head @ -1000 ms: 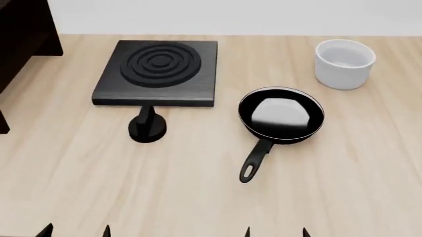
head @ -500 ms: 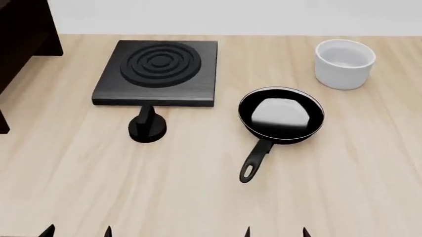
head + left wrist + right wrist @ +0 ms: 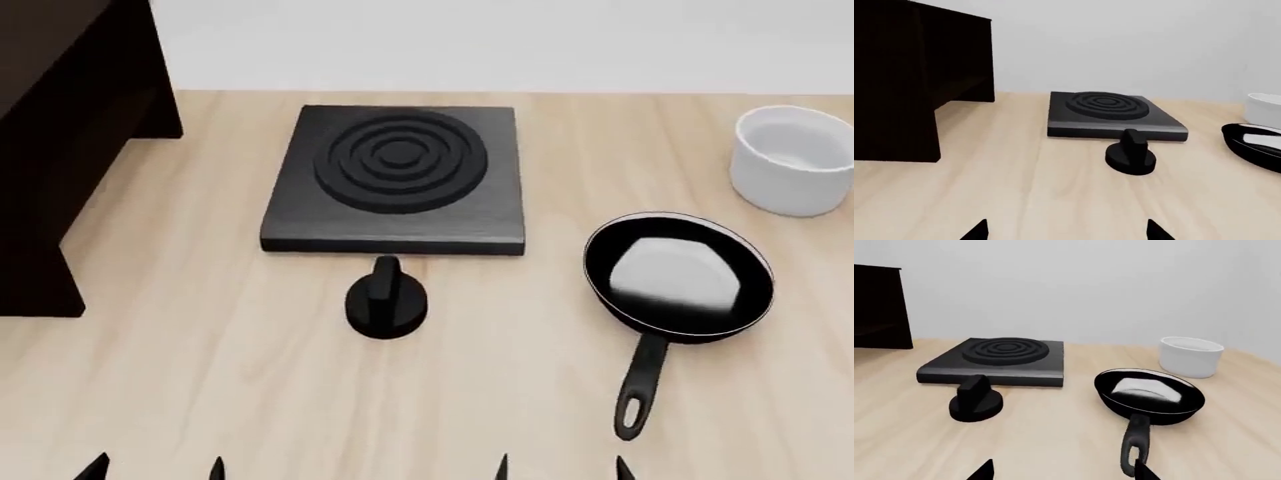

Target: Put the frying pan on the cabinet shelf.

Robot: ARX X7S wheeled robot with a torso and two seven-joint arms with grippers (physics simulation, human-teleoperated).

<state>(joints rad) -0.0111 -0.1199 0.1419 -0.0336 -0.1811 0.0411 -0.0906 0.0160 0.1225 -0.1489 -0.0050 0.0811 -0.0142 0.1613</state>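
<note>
only the dark fingertips of the left claw (image 3: 154, 467) and the right claw (image 3: 561, 466) are seen at the near edge of the head view, each pair set apart with nothing held between them. the round black frying pan with a glossy pale base and long looped handle (image 3: 674, 285) is sat on the light wooden tabletop (image 3: 200, 380), ahead of the right claw, handle pointed back toward it. a round black knob with a raised grip (image 3: 387, 300) is placed just in front of the square black stove plate with concentric rings (image 3: 396, 175). a white bowl (image 3: 794, 160) is stood beyond the pan. the tall nearly black wooden cabinet (image 3: 60, 130) is at far left, well apart from the pan; its shelf (image 3: 964, 92) is seen in the left wrist view.
</note>
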